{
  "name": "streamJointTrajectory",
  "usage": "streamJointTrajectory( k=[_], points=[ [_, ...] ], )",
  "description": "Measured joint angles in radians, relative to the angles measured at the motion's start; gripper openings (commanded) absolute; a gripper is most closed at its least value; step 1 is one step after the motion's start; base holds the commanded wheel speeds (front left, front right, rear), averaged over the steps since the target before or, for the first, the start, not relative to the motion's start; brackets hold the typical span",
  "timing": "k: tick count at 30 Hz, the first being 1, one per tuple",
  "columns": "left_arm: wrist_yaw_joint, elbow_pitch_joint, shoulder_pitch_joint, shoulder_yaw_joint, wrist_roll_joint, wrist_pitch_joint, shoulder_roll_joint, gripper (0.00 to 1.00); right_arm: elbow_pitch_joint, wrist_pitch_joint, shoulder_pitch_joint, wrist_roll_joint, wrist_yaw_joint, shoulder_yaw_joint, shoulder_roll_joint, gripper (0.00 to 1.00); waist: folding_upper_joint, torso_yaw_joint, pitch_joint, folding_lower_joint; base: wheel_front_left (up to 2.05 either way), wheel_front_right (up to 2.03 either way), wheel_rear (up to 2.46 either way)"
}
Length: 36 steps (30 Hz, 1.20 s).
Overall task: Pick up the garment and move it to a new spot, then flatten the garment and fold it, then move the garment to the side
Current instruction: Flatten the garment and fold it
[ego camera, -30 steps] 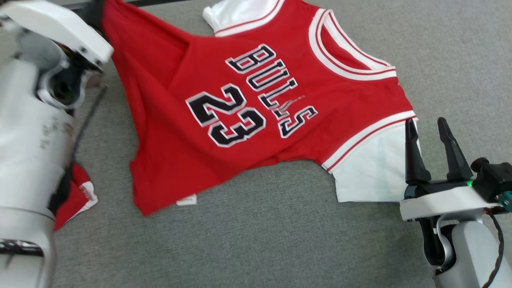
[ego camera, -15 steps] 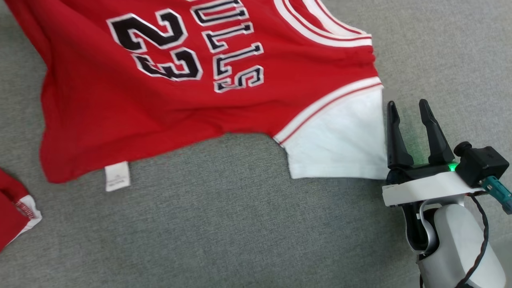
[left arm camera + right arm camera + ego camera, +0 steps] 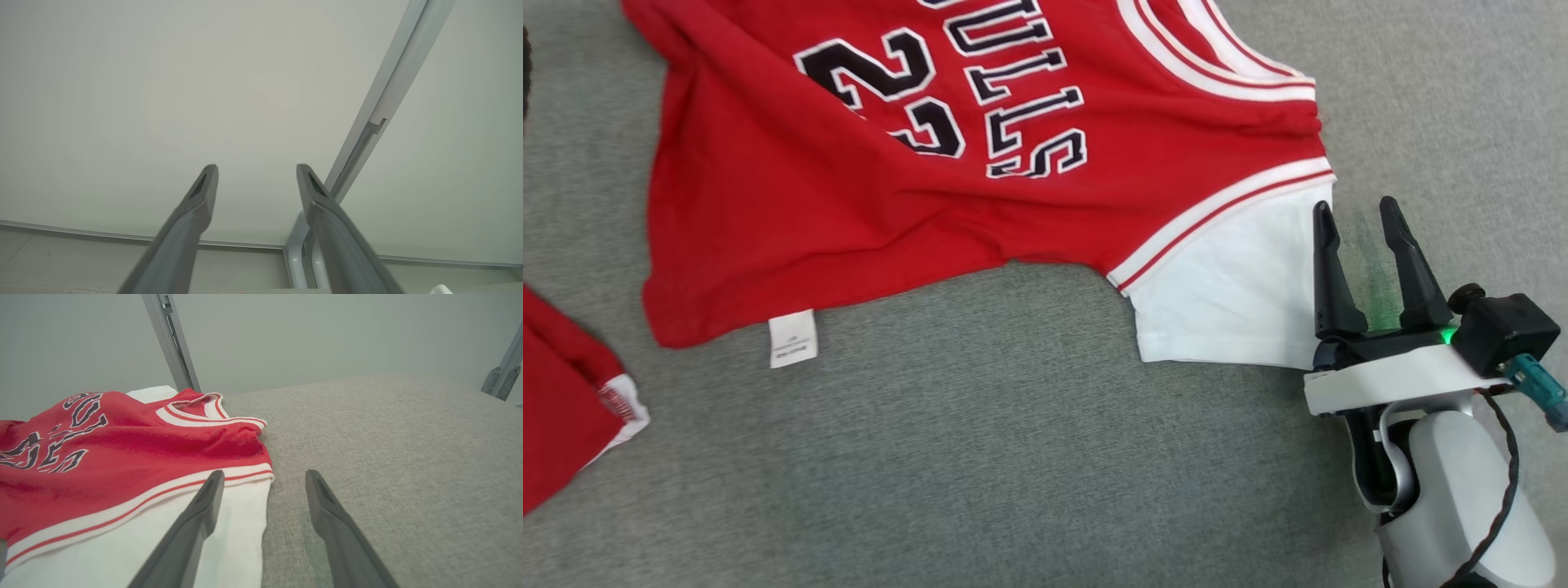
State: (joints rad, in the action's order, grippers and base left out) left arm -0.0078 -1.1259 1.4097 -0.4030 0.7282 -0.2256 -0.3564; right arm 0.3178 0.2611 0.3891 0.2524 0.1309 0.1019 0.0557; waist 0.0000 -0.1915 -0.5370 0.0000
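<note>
Jersey lies spread on the grey mat, number side up, a bit rumpled. Right gripper sits at its white sleeve, jaws wide and empty, one finger over the sleeve's edge. Left gripper points at a pale wall, jaws wide, holding nothing.

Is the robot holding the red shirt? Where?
No, nothing is held. The left end effector and right end effector are open; the shirt lies free.
</note>
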Motion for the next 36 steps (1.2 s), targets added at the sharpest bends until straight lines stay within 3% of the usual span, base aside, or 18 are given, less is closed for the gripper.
streamJointTrajectory(
  k=[6,10,16,20,26,34,36],
  points=[
    [-0.071,0.034,-0.107,0.005,0.007,-0.033,0.052,1.00,-0.021,0.000,-0.025,-0.007,0.000,-0.049,0.022,1.00,0.0000,0.063,0.081,0.0000,0.00,0.00,0.00],
    [-0.092,0.124,-0.250,0.033,0.014,-0.036,0.083,1.00,-0.036,0.002,-0.062,-0.007,0.000,-0.088,0.036,1.00,0.0000,0.111,0.150,0.0000,0.00,0.00,0.00],
    [-0.092,0.314,-0.510,0.077,-0.019,-0.036,0.123,1.00,-0.062,0.002,-0.116,-0.006,0.000,-0.114,0.046,1.00,0.0000,0.171,0.243,0.0000,0.00,0.00,0.00],
    [-0.099,0.512,-0.804,0.099,-0.032,-0.038,0.183,1.00,-0.072,0.002,-0.167,0.000,0.000,-0.118,0.046,1.00,0.0000,0.221,0.326,0.0000,0.00,0.00,0.00],
    [-0.096,0.637,-1.027,0.135,-0.065,-0.038,0.212,1.00,-0.078,0.002,-0.191,0.007,0.000,-0.117,0.044,1.00,0.0000,0.251,0.372,0.0000,0.00,0.00,0.00],
    [-0.096,0.654,-1.095,0.144,-0.126,-0.038,0.243,1.00,-0.082,-0.026,-0.200,0.010,0.000,-0.109,0.043,1.00,0.0000,0.240,0.356,0.0000,0.00,0.00,0.00],
    [-0.073,0.615,-1.089,0.131,-0.140,-0.019,0.244,1.00,-0.082,-0.029,-0.197,0.010,0.000,-0.109,0.043,1.00,0.0000,0.232,0.351,0.0000,0.00,0.00,0.00]
  ],
)
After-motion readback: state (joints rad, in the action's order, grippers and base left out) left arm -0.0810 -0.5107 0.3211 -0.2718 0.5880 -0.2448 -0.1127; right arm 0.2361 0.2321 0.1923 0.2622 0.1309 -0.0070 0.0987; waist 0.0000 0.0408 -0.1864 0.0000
